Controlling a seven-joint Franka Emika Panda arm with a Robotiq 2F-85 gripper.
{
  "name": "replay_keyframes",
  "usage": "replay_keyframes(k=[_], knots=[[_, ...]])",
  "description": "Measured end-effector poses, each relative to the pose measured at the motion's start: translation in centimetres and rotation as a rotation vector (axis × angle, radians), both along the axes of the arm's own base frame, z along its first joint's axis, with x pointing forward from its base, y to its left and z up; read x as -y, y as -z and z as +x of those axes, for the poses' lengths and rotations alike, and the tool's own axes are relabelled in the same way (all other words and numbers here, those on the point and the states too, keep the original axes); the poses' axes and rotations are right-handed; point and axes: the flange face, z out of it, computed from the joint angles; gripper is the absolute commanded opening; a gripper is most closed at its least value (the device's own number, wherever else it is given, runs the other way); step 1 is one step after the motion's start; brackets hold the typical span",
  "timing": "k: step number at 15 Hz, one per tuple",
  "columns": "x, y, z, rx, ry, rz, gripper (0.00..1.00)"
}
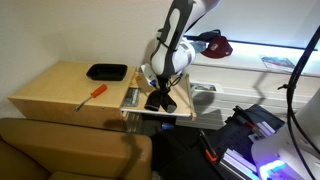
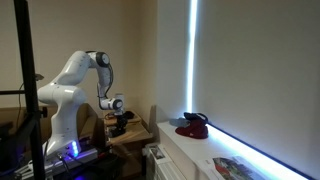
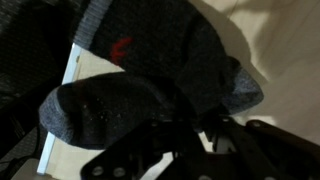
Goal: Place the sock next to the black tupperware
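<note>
claw (image 1: 160,99) down at the sock (image 3: 160,65), grip unclear; black tupperware (image 1: 106,71) well apart

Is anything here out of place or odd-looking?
A dark sock lies bunched under the robot's hand near the edge of the wooden table, well apart from the black tupperware. An orange-handled screwdriver lies loose on the same table, and a dark red cap sits on the window ledge. Nothing looks spilled or broken.
</note>
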Motion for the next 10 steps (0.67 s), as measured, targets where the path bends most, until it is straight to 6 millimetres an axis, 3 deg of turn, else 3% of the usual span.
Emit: replay_keyframes(k=[2, 4, 9, 10], knots=[[-0.2, -1.0, 0.6, 0.046, -0.027, -0.008, 0.0], [-1.0, -4.0, 1.7, 0.139, -0.083, -0.021, 0.02], [-4.6, -17.1, 4.4, 0.393, -0.25, -0.03, 0.02], [-5.8, -19.8, 4.7, 0.443, -0.283, -0.019, 0.07]])
